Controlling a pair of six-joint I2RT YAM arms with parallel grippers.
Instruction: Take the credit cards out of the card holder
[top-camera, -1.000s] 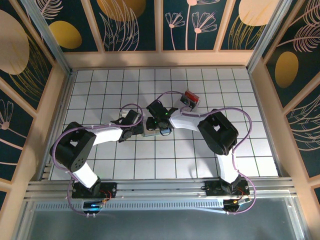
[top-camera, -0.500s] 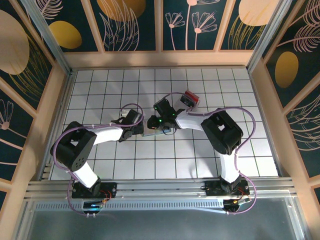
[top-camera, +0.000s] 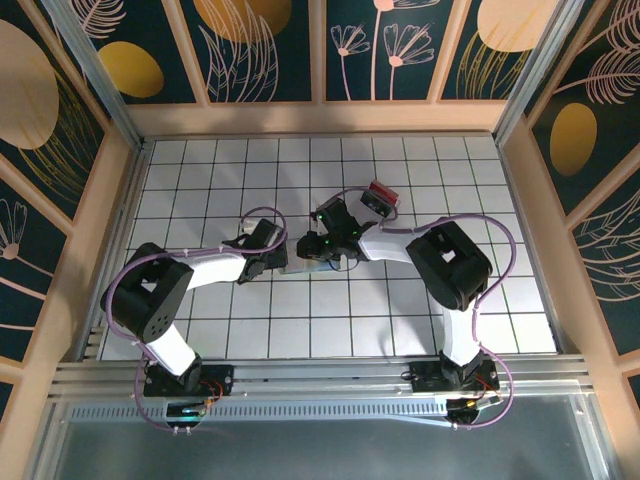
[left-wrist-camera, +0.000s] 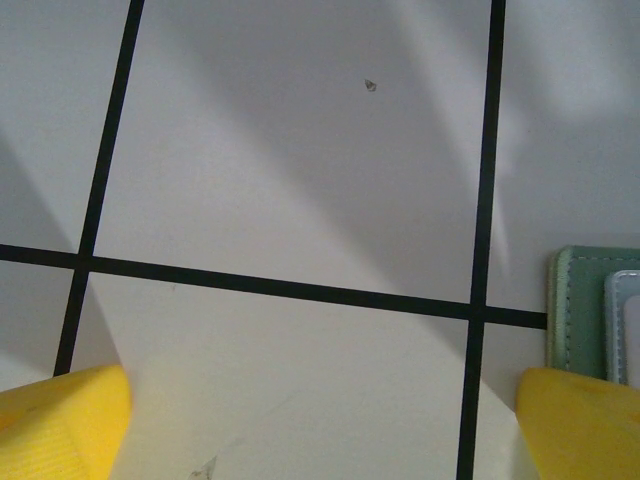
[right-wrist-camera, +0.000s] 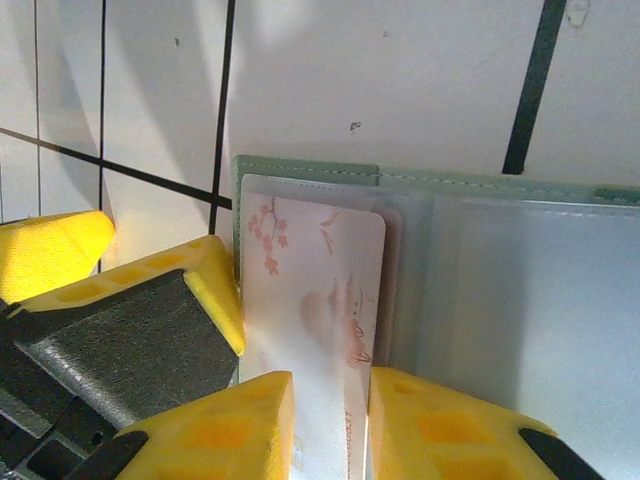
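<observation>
The right claw (right-wrist-camera: 330, 432) is low over the white tiled tabletop (left-wrist-camera: 290, 170). The small flat grey-green bifold card holder (right-wrist-camera: 520, 290) lies open directly ahead of its tips. A pale plastic credit card (right-wrist-camera: 320, 280) with a pink blossom print pokes out of the holder's left clear pocket, toward the claw. Its near end runs into the narrow gap between the two yellow fingers (right-wrist-camera: 440, 425). The jaws stand close together there, but whether they actually pinch the card cannot be told.

On the other side, the left claw (left-wrist-camera: 320, 425) is spread wide and released, grasping nothing, low over bare tile. The card holder's stitched edge (left-wrist-camera: 578, 300) sits right at its right fingertip.

From above, the card holder (top-camera: 297, 266) lies between the two: left claw (top-camera: 272, 262) at its left edge, right claw (top-camera: 318, 252) at its right. A clear plastic box (top-camera: 380, 198) with red and black contents sits beyond the right claw, apart from it.
</observation>
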